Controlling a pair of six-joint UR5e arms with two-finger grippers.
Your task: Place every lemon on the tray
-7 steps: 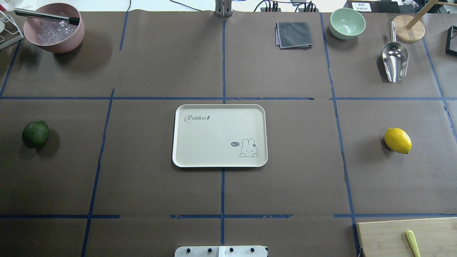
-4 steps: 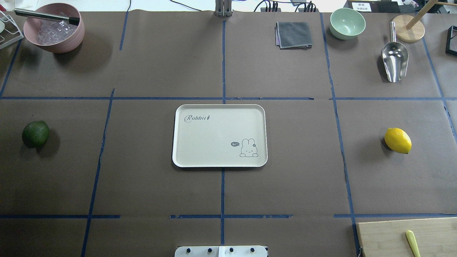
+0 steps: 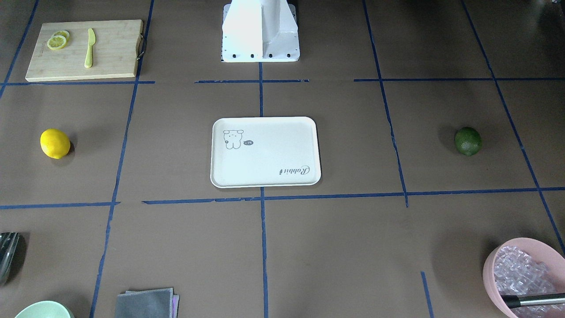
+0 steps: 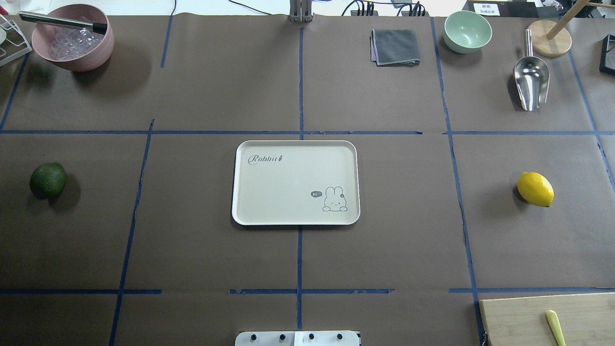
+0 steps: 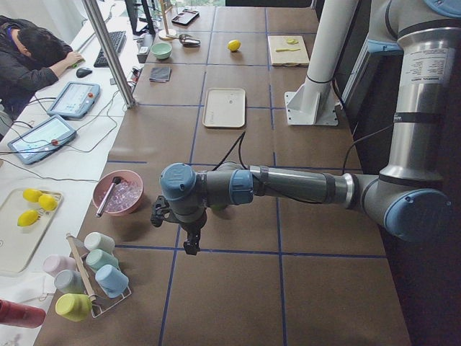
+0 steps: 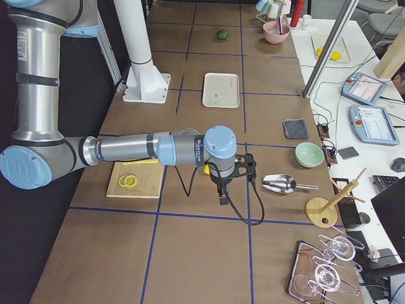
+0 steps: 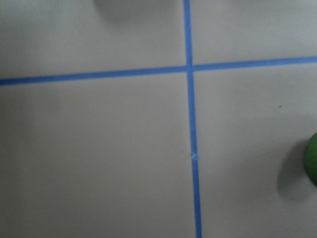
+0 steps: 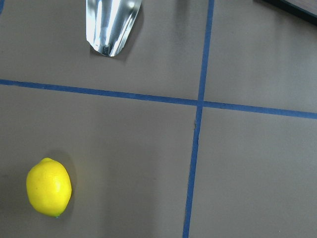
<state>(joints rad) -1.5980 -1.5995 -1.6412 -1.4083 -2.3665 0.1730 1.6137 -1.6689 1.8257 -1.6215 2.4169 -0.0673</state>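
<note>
**Two lemons out wide, none on the tray**

Both fruits lie on the bare worktop, well apart from the tray, which sits flat in the middle with nothing on it. The green lemon is far out on your robot's left side. The yellow lemon is far out on its right. That layout looks deliberate: one fruit is within each arm's reach, and the tray lies between them where either arm can get to it. I judge you can give one fruit to each arm with no reach across.

The left end effector hangs above the worktop, pointing down, near the pink bowl. Its wrist camera catches only the edge of the green lemon at the right border, so the tool is off to one side of the fruit, not over it. The right end effector hangs the same way between the cutting board and the metal scoop, with the yellow lemon low and left in its wrist view. Both show only in the side cameras, so you cannot tell whether they stand wide or narrow. Neither holds a fruit, since both rest on the worktop.

The task looks to be at its start. The lemon slices on the cutting board are no part of it, so leave them. Each fruit is oval and may roll, so centre over it before you close.
</note>
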